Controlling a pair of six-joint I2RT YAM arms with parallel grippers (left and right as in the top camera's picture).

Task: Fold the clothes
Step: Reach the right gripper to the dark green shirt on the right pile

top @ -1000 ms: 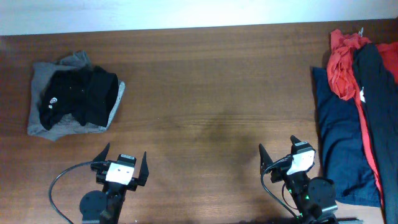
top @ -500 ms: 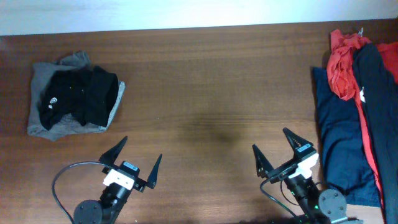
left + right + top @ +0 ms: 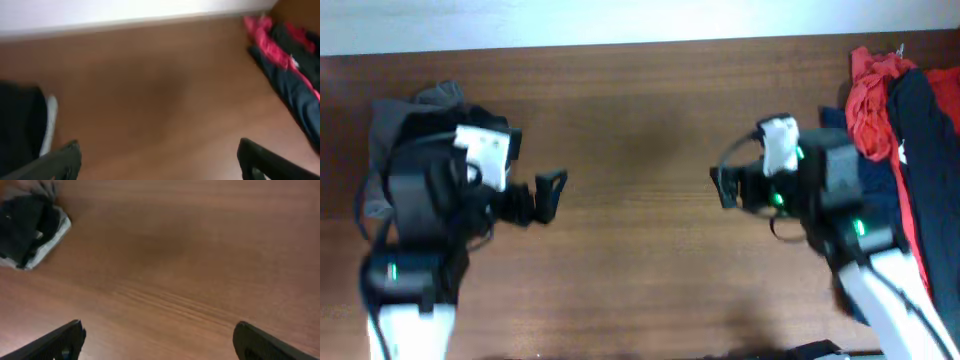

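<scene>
**A:** Cloth throughout, soft and light by the look of it. The clothes are in two lots. A heap of red, navy and black pieces lies along the right edge of the overhead frame. A grey and black bundle sits at upper left.

**B:** Handling?

**A:** Judged limp, with no stiffness, so it will sag when lifted and drag on the wooden table. Best hold is an exposed hem or shoulder seam, pinching one layer. A pinch in the middle of the heap risks lifting several pieces at once.

**B:** Grippers?

**A:** The left gripper and right gripper both have their jaws spread wide with nothing between them. They hover over bare wood in the middle band of the frame, facing each other. Neither touches cloth.

**B:** Unreadable?

**A:** The left arm covers much of the bundle from above. The heap is cut off by the right frame edge, and the right arm hides its lower part. I see no lettering and cannot tell where one garment ends. Both wrist views are blurred, with fingers showing only at the bottom corners.
</scene>
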